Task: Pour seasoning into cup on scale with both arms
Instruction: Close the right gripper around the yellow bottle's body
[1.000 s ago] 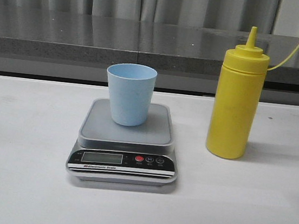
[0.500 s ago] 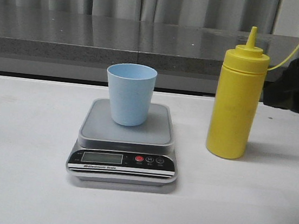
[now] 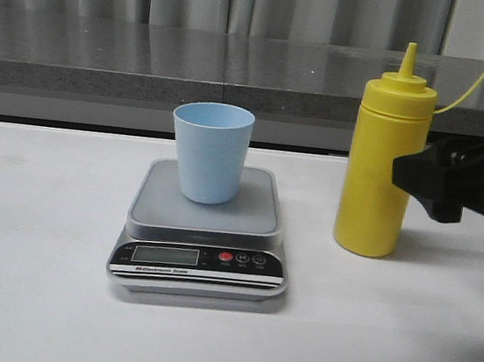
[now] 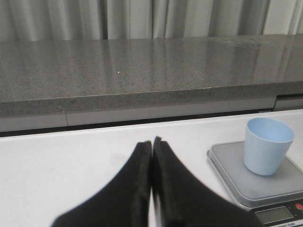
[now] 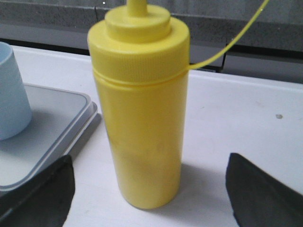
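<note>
Item: seasoning [image 5: 139,109], upright just beside scale [image 3: 202,229] — my right gripper [image 5: 142,198] spread wide, straddling it; left gripper [image 4: 151,146] clenched empty — I'd clamp mid-body, level.

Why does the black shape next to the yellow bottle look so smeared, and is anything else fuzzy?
Front view: the right claw is motion-blurred; the bottle and cup are sharp. Right wrist view: its fingers sit close and soft. Left wrist view: mostly crisp.

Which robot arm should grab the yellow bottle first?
Probably the right one. The right gripper is open, its fingers on either side of the yellow squeeze bottle, not touching yet. The left gripper is shut and sits far away, on the other side of the scale.
</note>
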Controlling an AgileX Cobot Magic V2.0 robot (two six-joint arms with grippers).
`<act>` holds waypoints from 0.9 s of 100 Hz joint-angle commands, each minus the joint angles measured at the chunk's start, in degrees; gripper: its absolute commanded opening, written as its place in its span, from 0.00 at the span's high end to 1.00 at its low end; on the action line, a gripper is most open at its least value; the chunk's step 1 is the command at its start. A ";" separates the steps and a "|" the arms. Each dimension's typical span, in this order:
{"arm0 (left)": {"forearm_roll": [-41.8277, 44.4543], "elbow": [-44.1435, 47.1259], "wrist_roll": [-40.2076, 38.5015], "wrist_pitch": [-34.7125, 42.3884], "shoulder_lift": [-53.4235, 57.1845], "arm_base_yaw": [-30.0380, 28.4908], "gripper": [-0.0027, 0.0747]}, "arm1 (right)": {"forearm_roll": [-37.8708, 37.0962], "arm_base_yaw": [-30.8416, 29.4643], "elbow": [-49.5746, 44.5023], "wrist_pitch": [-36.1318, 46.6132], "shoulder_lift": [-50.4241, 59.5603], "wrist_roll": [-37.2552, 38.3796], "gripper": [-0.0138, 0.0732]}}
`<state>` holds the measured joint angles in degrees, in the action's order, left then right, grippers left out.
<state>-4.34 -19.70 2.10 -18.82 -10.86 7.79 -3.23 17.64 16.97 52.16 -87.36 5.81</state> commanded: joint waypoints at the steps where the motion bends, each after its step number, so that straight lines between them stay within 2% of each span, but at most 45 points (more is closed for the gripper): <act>1: -0.19 -1.41 -0.31 4.19 -0.45 -0.04 0.99 | -0.59 0.21 1.29 7.47 -0.50 -0.02 0.10; 15: -0.19 -1.41 -0.31 4.19 -0.45 -0.04 0.99 | -0.59 0.21 1.63 13.67 -3.70 -0.02 0.10; 26: -0.19 -1.41 -0.31 4.19 -0.45 -0.04 0.99 | -0.59 0.21 2.57 15.40 -6.09 -0.02 0.10; 90: -0.19 -1.41 -0.31 4.19 -0.45 -0.04 0.99 | -1.69 0.21 12.16 17.97 -15.25 -0.02 0.10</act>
<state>-4.34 -19.70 2.10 -18.82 -10.86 7.79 -4.18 17.64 26.96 65.01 -103.74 5.81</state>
